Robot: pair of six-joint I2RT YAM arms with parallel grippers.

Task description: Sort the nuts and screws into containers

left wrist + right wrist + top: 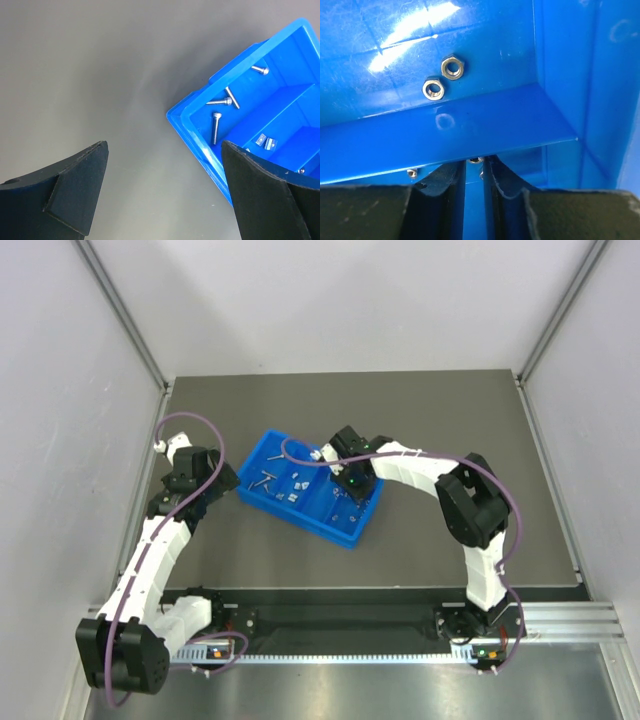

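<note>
On the grey tabletop (450, 430), the blue tray (262, 453) sits slanted mid-frame, its long side running upper left to lower right. My left gripper (164, 165) hangs by its corner, jaws wide apart. My right gripper (474, 172) is inside the tray, jaws nearly together; I cannot tell if they pinch anything. Only the left wrist view shows the screws (216, 127) clearly: one points up-down, one sideways. Only the right wrist view shows two nuts (453, 66) lying flat.

The left gripper (164, 150) held its black fingers (75, 190) wide apart above the grey table (100, 65), gripping nothing. By the right finger sat a corner of the blue tray (192, 132). Four screws (215, 127) lay loose in its nearest compartment, and a few small blocky nuts (267, 143) in the next.
</note>
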